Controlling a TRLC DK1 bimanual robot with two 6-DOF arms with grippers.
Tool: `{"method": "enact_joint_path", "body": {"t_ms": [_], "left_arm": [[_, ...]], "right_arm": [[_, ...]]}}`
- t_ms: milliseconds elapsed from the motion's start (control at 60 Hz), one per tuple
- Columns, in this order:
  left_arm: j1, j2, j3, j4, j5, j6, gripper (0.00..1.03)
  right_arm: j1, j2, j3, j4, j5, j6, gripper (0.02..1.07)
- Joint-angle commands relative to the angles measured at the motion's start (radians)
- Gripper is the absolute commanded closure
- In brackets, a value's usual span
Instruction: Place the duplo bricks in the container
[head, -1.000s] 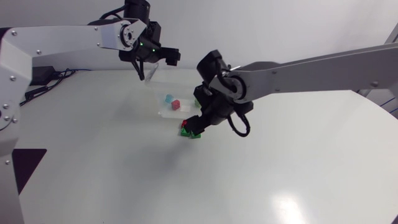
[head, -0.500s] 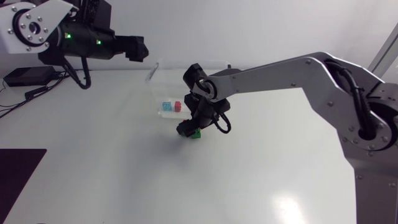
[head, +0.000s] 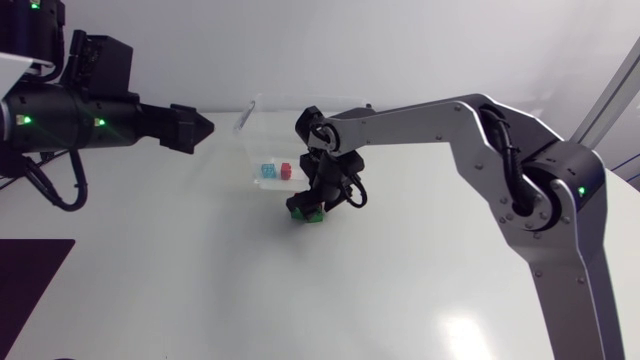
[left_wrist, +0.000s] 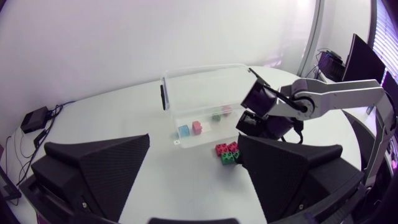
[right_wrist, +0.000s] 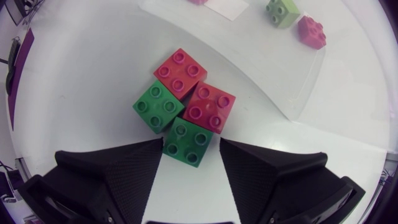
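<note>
A cluster of two red and two green duplo bricks (right_wrist: 183, 106) lies on the white table just in front of the clear container (head: 285, 125). My right gripper (right_wrist: 191, 144) hangs low over the cluster, open, its fingers (right_wrist: 124, 171) flanking the nearest green brick (right_wrist: 188, 141), with a thin gap at one side. The same gripper (head: 308, 207) shows in the head view above the cluster (head: 306, 213). Inside the container lie a blue brick (left_wrist: 183, 130), a pink brick (left_wrist: 197, 126), a green brick (left_wrist: 216, 116) and another pink one (left_wrist: 226, 111). My left gripper (head: 192, 128) stands open, well left of the container.
The container (left_wrist: 205, 87) is open-topped with thin clear walls, and its near wall (right_wrist: 298, 93) lies close beyond the cluster. The white tabletop (head: 200, 280) stretches wide in front. A dark panel (head: 35, 265) lies at the table's left edge.
My left gripper has drawn back leftwards from the container's rim. My right gripper stays over the brick cluster and its fingers have narrowed around the green brick.
</note>
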Motion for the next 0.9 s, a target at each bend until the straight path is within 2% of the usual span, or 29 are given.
{"method": "enact_joint_path", "body": {"t_ms": [0,33,50,67,283,517,683,883], "left_arm": [[0.007,-0.046,-0.027,-0.029,0.017,0.032,0.05],[0.009,-0.054,-0.031,-0.038,0.018,0.037,0.05],[0.009,-0.059,-0.037,-0.044,0.021,0.041,0.05],[0.009,-0.062,-0.042,-0.047,0.023,0.046,0.05],[-0.011,0.012,-0.079,-0.081,0.043,0.095,0.05],[-0.140,0.168,-0.105,-0.044,0.049,0.043,0.05],[-0.220,0.369,-0.054,-0.024,0.046,-0.022,0.06],[-0.249,0.586,0.064,-0.026,0.026,-0.088,0.06]], "right_arm": [[0.000,0.057,0.051,-0.033,-0.007,0.025,0.61],[0.000,0.061,0.059,-0.037,-0.007,0.031,0.67],[0.000,0.061,0.059,-0.037,-0.007,0.036,0.74],[-0.001,0.061,0.059,-0.037,-0.007,0.038,0.76],[-0.015,-0.117,-0.095,-0.028,-0.017,0.031,0.77],[-0.021,-0.391,-0.227,-0.033,-0.007,0.030,0.77],[-0.023,-0.490,-0.213,-0.039,0.003,0.042,0.77],[-0.040,-0.500,-0.115,-0.053,0.014,0.051,0.77]]}}
